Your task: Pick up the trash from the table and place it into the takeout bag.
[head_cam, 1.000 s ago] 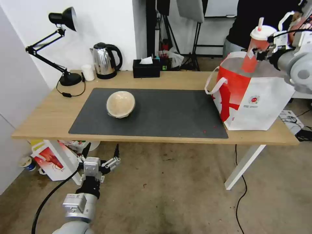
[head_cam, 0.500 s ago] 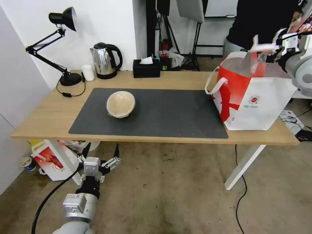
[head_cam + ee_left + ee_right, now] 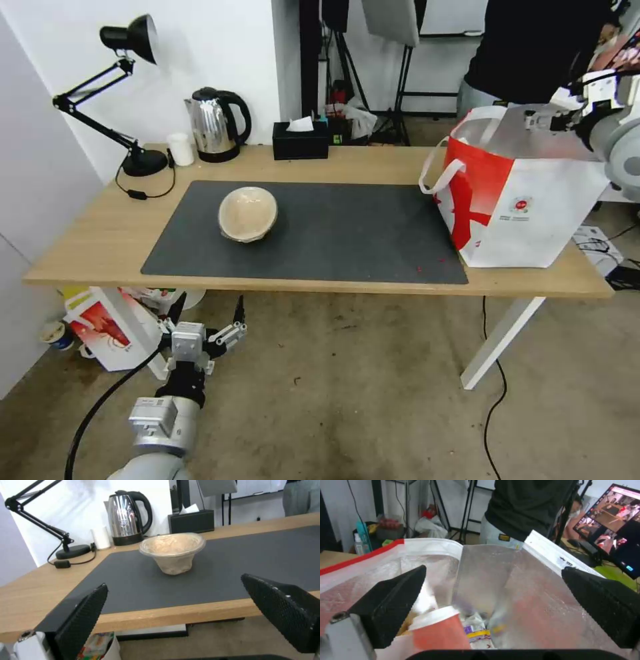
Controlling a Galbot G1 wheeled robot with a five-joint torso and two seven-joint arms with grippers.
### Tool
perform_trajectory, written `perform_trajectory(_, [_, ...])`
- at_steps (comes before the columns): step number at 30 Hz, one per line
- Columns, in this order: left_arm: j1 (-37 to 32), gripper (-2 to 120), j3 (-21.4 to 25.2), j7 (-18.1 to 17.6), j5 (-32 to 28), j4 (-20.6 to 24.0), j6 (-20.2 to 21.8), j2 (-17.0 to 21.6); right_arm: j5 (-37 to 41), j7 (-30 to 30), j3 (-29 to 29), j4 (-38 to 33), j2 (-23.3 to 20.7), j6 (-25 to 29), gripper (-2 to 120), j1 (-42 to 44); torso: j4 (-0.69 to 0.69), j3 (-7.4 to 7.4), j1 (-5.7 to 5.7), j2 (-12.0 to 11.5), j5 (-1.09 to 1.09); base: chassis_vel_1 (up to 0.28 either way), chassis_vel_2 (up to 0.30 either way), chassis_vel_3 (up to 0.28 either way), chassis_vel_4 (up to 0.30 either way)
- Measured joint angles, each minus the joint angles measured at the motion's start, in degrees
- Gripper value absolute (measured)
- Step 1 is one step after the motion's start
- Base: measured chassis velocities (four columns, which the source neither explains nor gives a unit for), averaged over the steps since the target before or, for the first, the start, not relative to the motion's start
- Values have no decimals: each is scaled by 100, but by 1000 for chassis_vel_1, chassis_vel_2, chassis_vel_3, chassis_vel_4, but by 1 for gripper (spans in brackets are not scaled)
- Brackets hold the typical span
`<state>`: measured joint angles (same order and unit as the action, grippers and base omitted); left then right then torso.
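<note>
Red cup [image 3: 438, 630] in takeout bag [image 3: 527, 207], below spread right tool [image 3: 493, 597].

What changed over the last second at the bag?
The right gripper, which held the red cup above the takeout bag, let it go; the cup now lies inside and the gripper is open over the bag. The tan paper bowl and the low left gripper stayed put.
</note>
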<state>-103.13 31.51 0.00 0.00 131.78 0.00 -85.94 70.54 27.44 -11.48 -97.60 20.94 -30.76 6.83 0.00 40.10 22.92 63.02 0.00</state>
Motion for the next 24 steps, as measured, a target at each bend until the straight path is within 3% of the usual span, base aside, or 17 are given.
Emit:
perform_trajectory(7, [0, 100, 0, 0, 0, 0, 0, 0, 76, 33, 403, -345, 23, 425, 100, 451, 0, 0, 0, 0, 0, 0, 0, 0, 0])
perform_trajectory(11, [0, 100, 0, 0, 0, 0, 0, 0, -118, 112, 732, -728, 124, 1398, 100, 971, 0, 0, 0, 0, 0, 0, 0, 0, 0])
perform_trajectory(13, [0, 100, 0, 0, 0, 0, 0, 0, -118, 112, 732, -728, 124, 1398, 100, 971, 0, 0, 0, 0, 0, 0, 0, 0, 0])
perform_trajectory(14, [0, 100, 0, 0, 0, 0, 0, 0, -355, 432, 932, -1144, 272, 2116, 100, 1274, 0, 0, 0, 0, 0, 0, 0, 0, 0])
perform_trajectory(16, [0, 100, 0, 0, 0, 0, 0, 0, -555, 847, 1171, -1671, 503, 2780, 100, 1570, 1, 0, 0, 0, -1, 0, 0, 0, 0])
perform_trajectory(20, [0, 100, 0, 0, 0, 0, 0, 0, -758, 1049, 1331, -2133, 638, 3137, 100, 1839, 1, 0, 0, 0, -2, 0, 0, 0, 0])
perform_trajectory(24, [0, 100, 0, 0, 0, 0, 0, 0, -1345, 1712, 1425, -3047, 927, 3495, 100, 2423, 0, 0, 0, 0, -2, 0, 0, 0, 0])
